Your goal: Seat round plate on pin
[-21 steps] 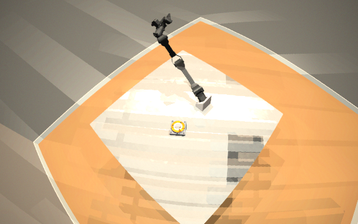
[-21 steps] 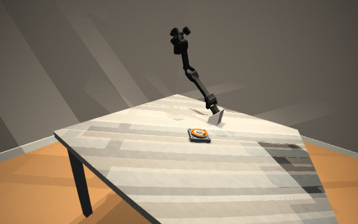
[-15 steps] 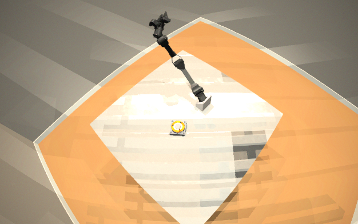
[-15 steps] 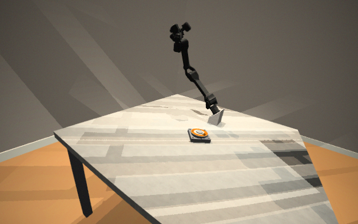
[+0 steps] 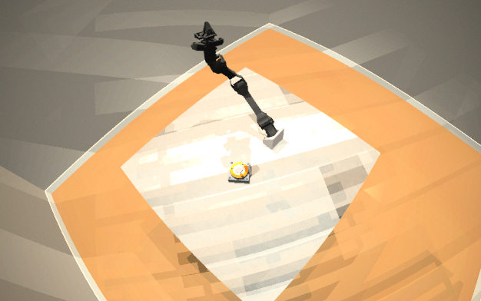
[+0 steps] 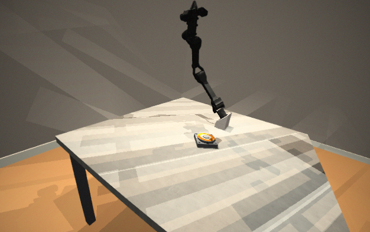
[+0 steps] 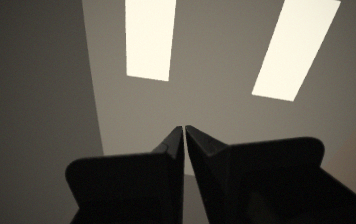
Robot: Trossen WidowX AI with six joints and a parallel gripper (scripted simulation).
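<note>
The round plate (image 5: 232,171) (image 6: 202,139), a yellow-orange ring with a pale centre, sits on the dark grey square base (image 5: 234,180) (image 6: 207,145). A darker orange patch and a small dark mark show on its right and near side; the tab and its hole are too small to make out. The pin is not visible, and I cannot tell whether the plate lies flat or slightly tilted. My gripper (image 5: 207,24) (image 6: 194,2) (image 7: 183,131) is shut with nothing between its fingertips. It points upward, high above and far behind the plate, touching neither plate nor base.
The arm's pale wedge-shaped mount (image 5: 274,140) (image 6: 223,122) stands on the table (image 5: 215,223) (image 6: 177,177), behind and to the right of the base. The wrist view shows only walls, ceiling and two bright ceiling panels (image 7: 150,40) (image 7: 297,50).
</note>
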